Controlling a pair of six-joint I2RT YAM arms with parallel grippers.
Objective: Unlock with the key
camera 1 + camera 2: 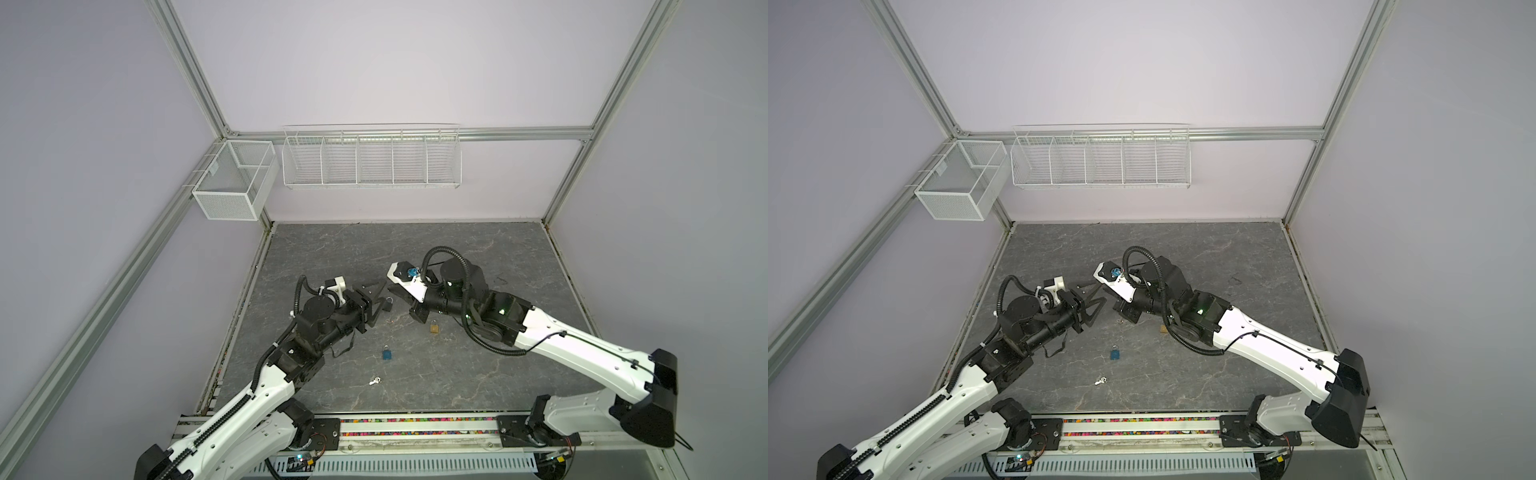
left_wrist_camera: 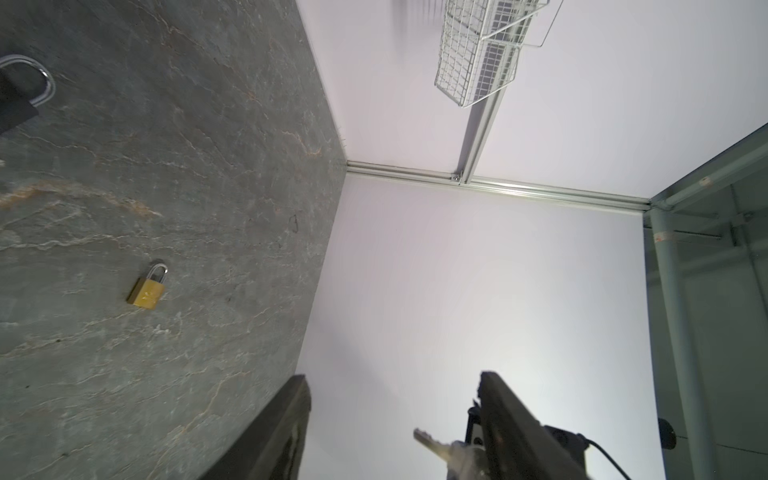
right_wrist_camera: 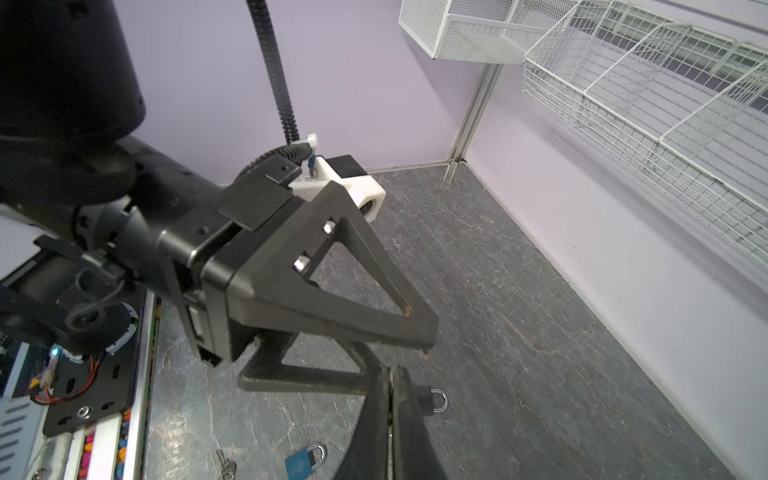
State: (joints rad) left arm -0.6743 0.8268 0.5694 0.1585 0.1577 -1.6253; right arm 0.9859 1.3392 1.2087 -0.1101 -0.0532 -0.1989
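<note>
Left wrist view: left end effector (image 2: 394,378) released, key (image 2: 430,441) beside its finger (image 2: 511,415). Left arm (image 1: 270,386), right arm (image 1: 582,345) stretch high, tips facing; right end effector (image 3: 390,372) clenched, black padlock (image 1: 388,306) below on desk (image 1: 457,249).

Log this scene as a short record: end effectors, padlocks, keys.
left end effector: open; a key shows beside one finger, not clamped
right end effector: shut, nothing visible in it
black padlock: on the table, below both end effectors' tips
gold padlock: flat on table, shackle looks closed
blue padlock: flat on table
loose keys: on table, near blue padlock
</note>
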